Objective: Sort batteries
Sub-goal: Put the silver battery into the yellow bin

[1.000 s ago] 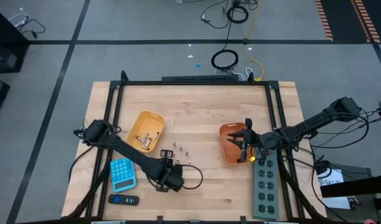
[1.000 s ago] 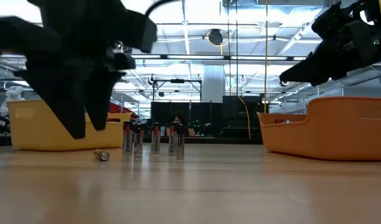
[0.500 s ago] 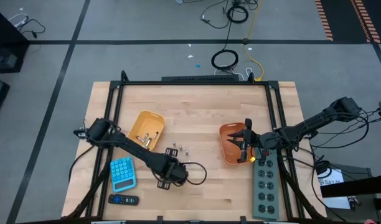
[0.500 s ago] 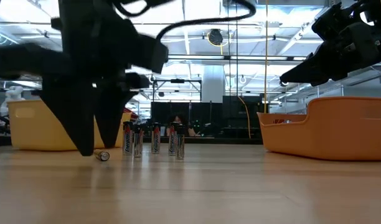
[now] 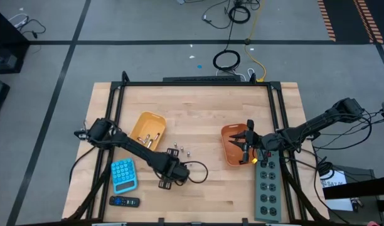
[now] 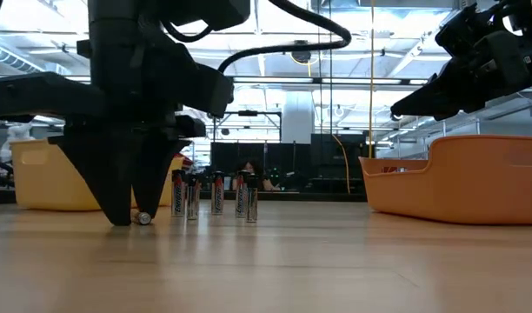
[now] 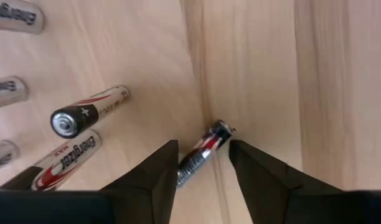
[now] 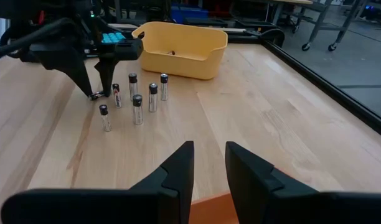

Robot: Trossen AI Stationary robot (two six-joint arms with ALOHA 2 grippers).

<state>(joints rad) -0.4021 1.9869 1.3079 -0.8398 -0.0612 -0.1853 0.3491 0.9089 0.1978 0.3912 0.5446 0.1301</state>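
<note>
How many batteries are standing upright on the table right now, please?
6 upright batteries, clustered on the bare wood between the left gripper and the yellow tray. A seventh battery lies flat between that gripper's open fingers. Others might be hidden behind the arm.

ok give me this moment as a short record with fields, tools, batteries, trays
left tool: open, fingers down at the table astride a lying battery
right tool: open, over the orange tray, nothing between its fingers
standing batteries: upright group on the table beside the left tool
yellow tray: behind the group
</note>
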